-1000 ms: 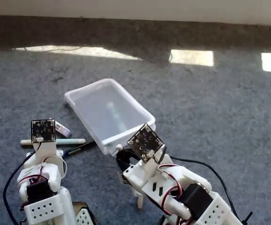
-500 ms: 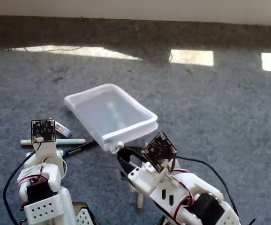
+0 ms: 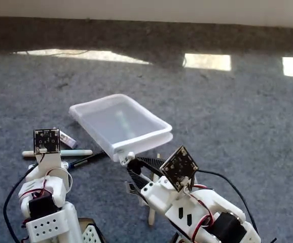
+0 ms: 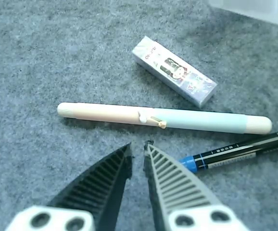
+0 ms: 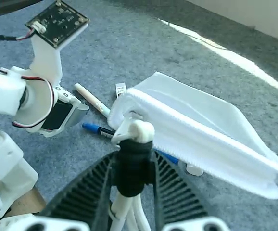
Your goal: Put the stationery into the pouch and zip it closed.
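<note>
While the right gripper (image 5: 132, 159) is clamped on the zipper pull (image 5: 135, 131) of the white pouch (image 3: 118, 121) on the carpet (image 3: 237, 126), the left gripper (image 4: 138, 144), jaws slightly apart and empty, hangs near a two-tone pen (image 4: 163, 118). Beside the pen lie a marker (image 4: 235, 153) and a small box (image 4: 173, 71), its printed label seemingly too small to read.

Bright sun patches (image 3: 207, 62) along the far carpet (image 3: 248, 126), soft even daylight nearer, faint shadows

Translucent white pouch (image 3: 118, 121) on the grey carpet; beside it lie a cream-and-mint pen (image 4: 163, 118), a small printed box (image 4: 173, 71) and a black-and-blue pen (image 4: 235, 153), all outside
</note>
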Robot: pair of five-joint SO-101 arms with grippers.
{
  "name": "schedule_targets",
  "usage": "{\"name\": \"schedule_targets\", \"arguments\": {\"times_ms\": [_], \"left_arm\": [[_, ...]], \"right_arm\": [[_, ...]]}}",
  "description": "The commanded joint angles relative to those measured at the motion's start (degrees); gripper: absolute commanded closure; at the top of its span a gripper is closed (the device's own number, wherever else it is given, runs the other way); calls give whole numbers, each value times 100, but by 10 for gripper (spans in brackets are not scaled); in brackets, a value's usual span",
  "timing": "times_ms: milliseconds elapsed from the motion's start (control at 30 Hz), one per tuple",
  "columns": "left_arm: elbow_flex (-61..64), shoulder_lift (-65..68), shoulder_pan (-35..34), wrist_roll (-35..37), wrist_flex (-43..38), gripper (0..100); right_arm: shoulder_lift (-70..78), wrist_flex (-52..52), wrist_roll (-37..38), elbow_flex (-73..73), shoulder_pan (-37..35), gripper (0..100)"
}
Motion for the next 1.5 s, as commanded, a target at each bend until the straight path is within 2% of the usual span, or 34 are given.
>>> {"name": "schedule_targets", "arguments": {"times_ms": [0, 533, 667, 733, 867, 1033, 1400, 1467], "left_arm": [[127, 40, -66, -9, -105, 941], [127, 48, -57, -9, -70, 942], [119, 4, -48, -35, 633, 941], [110, -4, 171, -35, 791, 941], [57, -4, 382, -18, 774, 943], [-409, -13, 356, -18, 325, 944], [-1376, -13, 400, -18, 308, 944], [-1640, -13, 585, -18, 334, 944]], "right_arm": [[-31, -13, 53, -101, 48, 993], [-31, -233, 62, -127, 84, 993], [-31, -233, 53, -127, 92, 993], [-31, -224, 53, -127, 92, 993], [-31, -224, 35, -127, 92, 993], [-31, -224, 26, -92, 92, 993], [-31, -224, 26, -84, 92, 993], [-31, -224, 26, -84, 92, 993]]}}
